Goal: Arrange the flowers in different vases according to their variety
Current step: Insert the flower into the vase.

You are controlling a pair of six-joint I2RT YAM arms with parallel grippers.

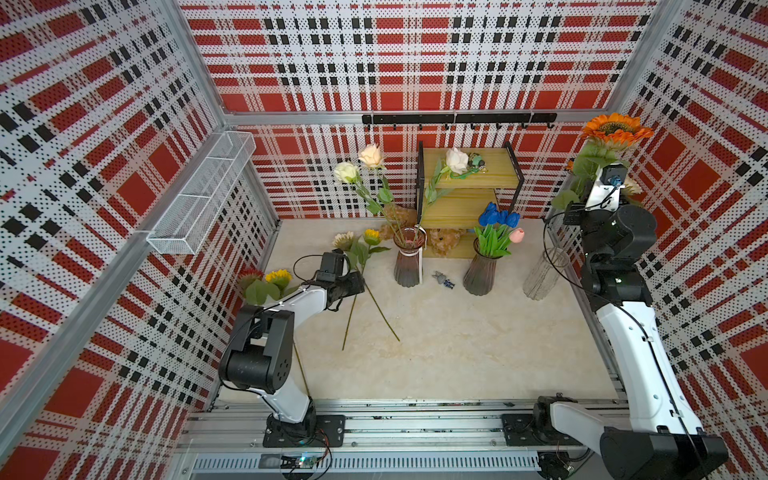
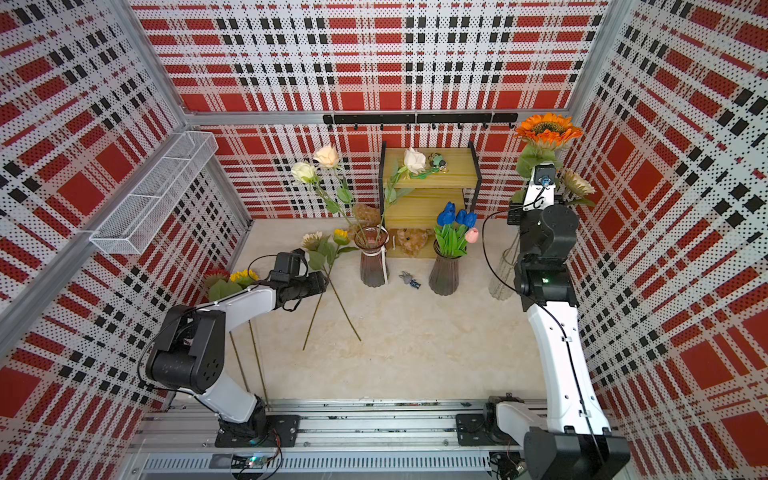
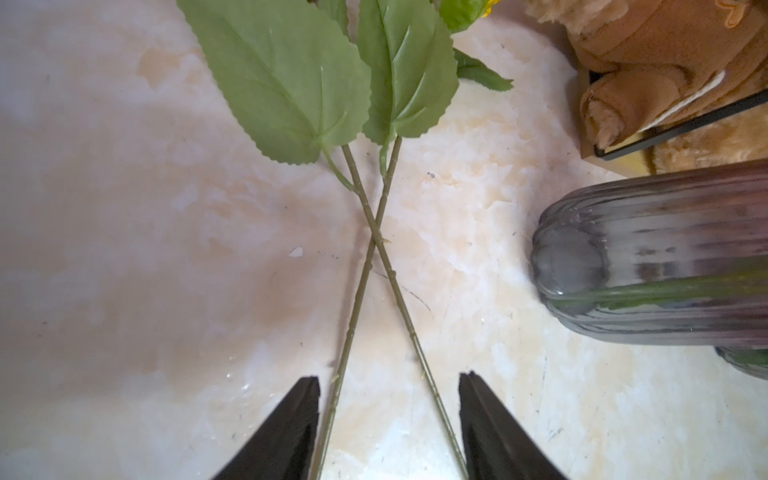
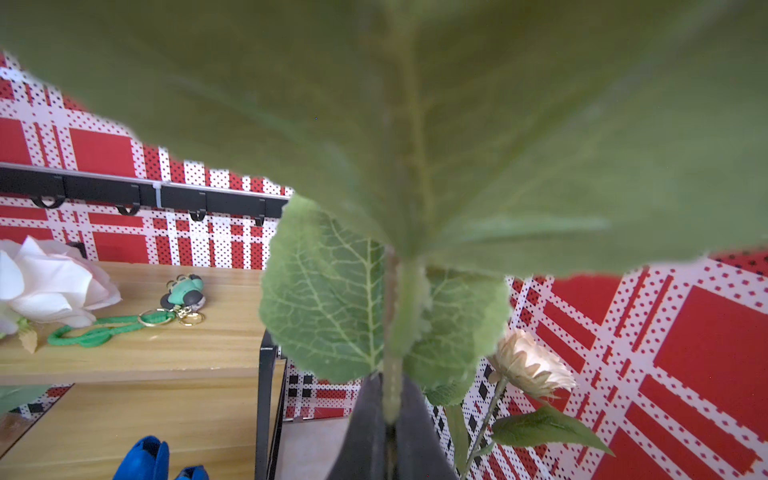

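Holds nothing in the left gripper (image 3: 390, 378): jaws partly apart, low over the table (image 3: 145, 249), straddling the crossed stems (image 3: 376, 241) of the cream sunflower (image 1: 344, 240) and the small yellow sunflower (image 1: 372, 237) lying left of centre. Clamps the right gripper (image 4: 390, 390) tight on the stem of the orange sunflower (image 1: 616, 129), high at the far right, up beyond the clear vase (image 1: 542, 276).

Risks closing on both stems at once, or pinching one and dragging the other along (crossed like that, hard to part). Risks nudging the purple vase (image 3: 648, 257) just right of the stems, top-heavy with the tall leaning roses (image 1: 371, 156). On the right, risks missing the clear vase's narrow mouth with the long stem, or tipping the glass; could also snag leaves on the second cream sunflower (image 4: 530, 365) beside the grip.

Shows the orange bloom's lower stem in no view, and cannot tell whether that second cream sunflower stands in the clear vase. Loses most of the right wrist view to a blurred leaf. Hides part of the red and yellow sunflowers (image 1: 266, 278) at the left wall behind the left arm. Cuts the tulip vase (image 1: 482, 274) down to a sliver in the left wrist view, and gives only the paws of the plush toy (image 3: 648, 62)
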